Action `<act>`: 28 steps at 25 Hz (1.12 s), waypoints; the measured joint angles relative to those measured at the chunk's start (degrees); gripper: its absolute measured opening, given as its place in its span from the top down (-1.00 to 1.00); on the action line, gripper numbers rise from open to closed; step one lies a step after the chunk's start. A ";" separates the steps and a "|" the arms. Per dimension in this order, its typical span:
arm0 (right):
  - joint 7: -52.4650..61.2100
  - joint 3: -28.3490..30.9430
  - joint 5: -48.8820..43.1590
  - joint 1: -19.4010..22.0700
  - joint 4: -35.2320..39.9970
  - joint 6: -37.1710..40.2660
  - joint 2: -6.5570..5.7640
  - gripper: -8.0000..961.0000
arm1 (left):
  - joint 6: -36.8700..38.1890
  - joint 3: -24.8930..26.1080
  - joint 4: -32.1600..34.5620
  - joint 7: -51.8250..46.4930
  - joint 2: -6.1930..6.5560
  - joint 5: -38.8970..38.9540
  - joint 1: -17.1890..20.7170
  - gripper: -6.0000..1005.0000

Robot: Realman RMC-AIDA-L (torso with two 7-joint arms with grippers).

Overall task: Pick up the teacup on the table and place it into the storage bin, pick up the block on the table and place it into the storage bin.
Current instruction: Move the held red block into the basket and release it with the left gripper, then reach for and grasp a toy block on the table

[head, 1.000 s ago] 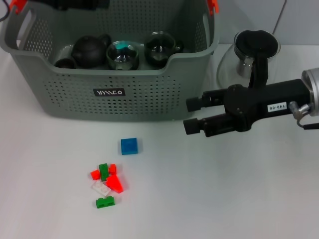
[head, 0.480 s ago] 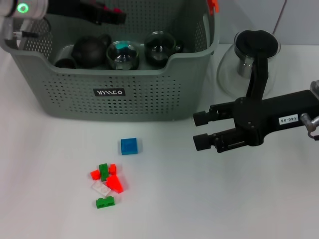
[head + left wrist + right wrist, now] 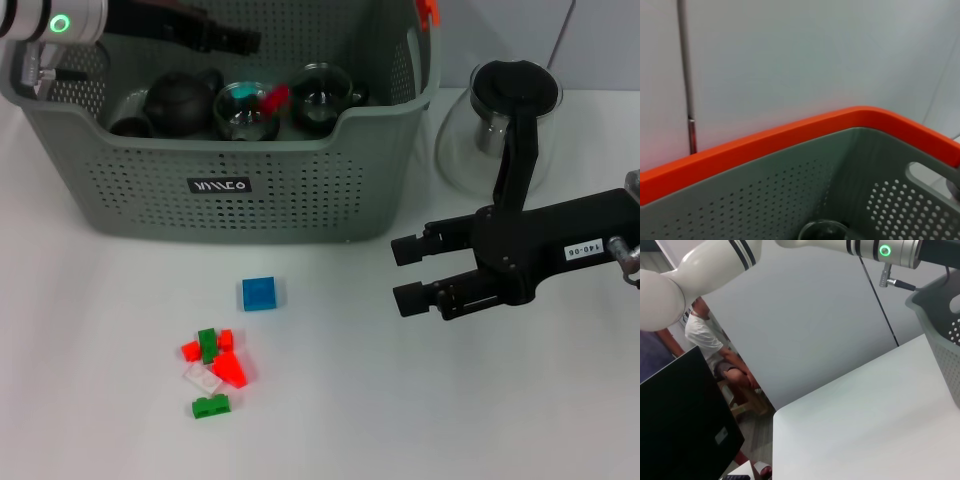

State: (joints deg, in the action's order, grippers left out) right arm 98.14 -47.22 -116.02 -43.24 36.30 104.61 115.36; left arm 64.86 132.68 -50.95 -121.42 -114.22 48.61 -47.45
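From the head camera I see the storage bin (image 3: 225, 150), a grey-green plastic basket with perforated walls, cut-out handles and an orange clip at its far right corner. Inside sit a dark round teapot (image 3: 180, 97) and two glass teacups (image 3: 245, 108), with a small red block (image 3: 272, 97) above the nearer cup's rim. My left gripper (image 3: 240, 40) reaches over the bin's far left side; its fingers are open and still opening. My right gripper (image 3: 408, 272) hangs over bare table to the right of the bin, fingers parted and empty, pointing toward the blocks. A glass pitcher with a black lid (image 3: 505, 125) stands behind that arm, just beside the bin's right wall.

On the smooth white table (image 3: 330, 400) a blue square block (image 3: 260, 293) lies alone in front of the bin; a cluster of red, green and clear bricks (image 3: 212, 368) lies nearer me.

The left wrist camera shows the orange rim (image 3: 790, 140) and the bin's dotted inner wall. The right wrist camera shows a person seated (image 3: 715, 350) beyond the table edge.
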 joint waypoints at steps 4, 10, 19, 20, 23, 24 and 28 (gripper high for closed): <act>0.00 -0.07 0.00 0.00 0.00 0.50 -0.18 -0.72 | 2.45 0.30 -2.35 -1.02 -0.04 -0.02 0.75 -0.72; 0.03 -1.09 0.01 -0.43 0.08 0.79 -0.66 -0.72 | 16.01 0.61 -15.00 -4.43 -1.40 1.04 3.63 -0.81; 0.89 -6.62 -0.25 -3.52 0.16 -3.09 -1.04 -0.72 | 36.97 3.79 -34.40 0.47 -7.17 12.84 16.56 -0.81; 0.89 -7.27 -0.69 -4.17 0.17 -3.60 -0.82 -0.72 | 39.32 4.68 -34.75 2.38 -7.56 13.72 17.77 -0.81; 0.91 -8.87 -3.64 -6.72 0.19 -5.82 0.22 -0.72 | 45.79 7.93 -32.75 8.06 -8.22 15.52 20.33 -0.81; 0.95 -9.27 -4.97 -7.59 0.19 -6.68 0.63 -0.72 | 47.53 8.86 -30.90 10.21 -8.13 16.21 21.44 -0.81; 1.93 -10.38 -10.15 -11.17 0.27 -10.00 2.05 -0.72 | 49.24 9.14 -24.97 16.82 -6.99 19.22 25.94 -0.81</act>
State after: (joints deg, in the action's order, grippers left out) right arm 100.07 -57.60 -126.17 -54.41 36.57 94.61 117.41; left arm 114.10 141.82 -75.92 -104.60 -121.21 67.83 -21.51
